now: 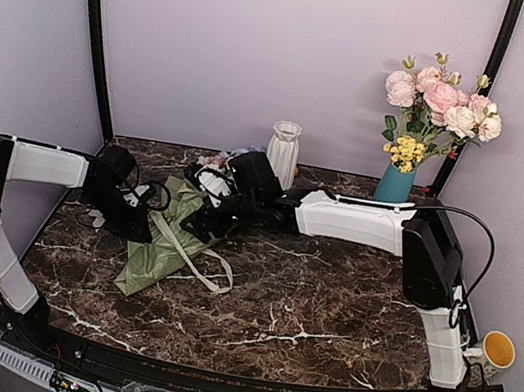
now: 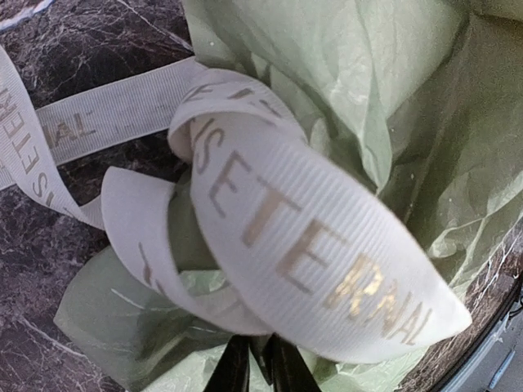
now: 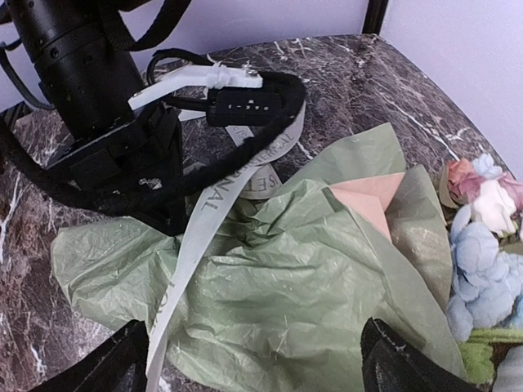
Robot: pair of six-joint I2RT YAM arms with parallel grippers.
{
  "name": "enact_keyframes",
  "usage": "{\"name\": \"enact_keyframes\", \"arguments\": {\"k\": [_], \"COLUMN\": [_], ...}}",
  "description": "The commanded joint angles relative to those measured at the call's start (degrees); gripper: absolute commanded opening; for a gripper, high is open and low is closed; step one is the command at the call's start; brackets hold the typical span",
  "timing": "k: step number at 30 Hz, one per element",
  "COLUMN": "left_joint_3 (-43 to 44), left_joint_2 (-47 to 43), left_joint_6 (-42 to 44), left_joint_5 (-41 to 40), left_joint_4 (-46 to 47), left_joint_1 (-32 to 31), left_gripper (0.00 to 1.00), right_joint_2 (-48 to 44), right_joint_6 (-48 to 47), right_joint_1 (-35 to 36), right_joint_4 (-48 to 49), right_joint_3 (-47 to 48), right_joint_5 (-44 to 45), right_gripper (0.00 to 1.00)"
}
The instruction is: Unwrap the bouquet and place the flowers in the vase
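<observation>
Bouquet (image 1: 156, 250) lies beneath our right pincer (image 3: 257, 347), spread wide, blooms (image 3: 482, 278) pointing toward the vase (image 1: 283, 154); our left pincer (image 2: 260, 369) pinches its green paper (image 2: 392, 122) from the left.

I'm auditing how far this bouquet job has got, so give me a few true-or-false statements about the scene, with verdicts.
1. The white ribbed ceramic vase holds no flowers. True.
2. The right gripper is clamped on the cream lettered ribbon. False: its jaws stand wide open over the crumpled green wrapping paper.
3. The pink rose bunch stands in the smooth teal vase. True.
4. The pale blue and cream flowers already stand upright in the white vase. False: they lie on the dark marble table at the green paper's edge.
</observation>
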Motion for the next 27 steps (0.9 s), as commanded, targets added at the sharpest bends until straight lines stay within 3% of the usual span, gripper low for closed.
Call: {"name": "enact_keyframes", "arguments": {"k": [1,6,19,24,27], "left_joint_3": [0.4,0.9,1.4,1.6,1.7], "left_joint_2": [-2.4,-2.5,-3.2,-4.1,-4.5], "left_joint_6": [1.0,1.5,1.7,1.8,1.8], "left_joint_5": [1.1,1.4,2.7,3.5,3.5], "left_joint_4": [-0.7,-1.1,-2.5,-2.7,-2.8], "left_joint_1": [0.4,0.5,0.4,0.4,0.5], "left_gripper": [0.15,0.15,0.14,0.14,0.14], "right_joint_2": [4.9,9.3,13.6,15.3,15.1], "right_joint_6": [-2.6,-3.6,1.4,3.1,3.1], "right_joint_1": [0.8,1.3,2.0,2.1,2.1], "right_joint_4": [-1.9,-2.2,1.8,2.2,2.5], "right_joint_3": [8.0,12.5,12.5,13.0,12.7], "right_joint_5": [-4.4,-8.7,-13.9,-13.0,-12.6], "right_gripper": [0.83,0.59,0.45,0.34,0.18]}}
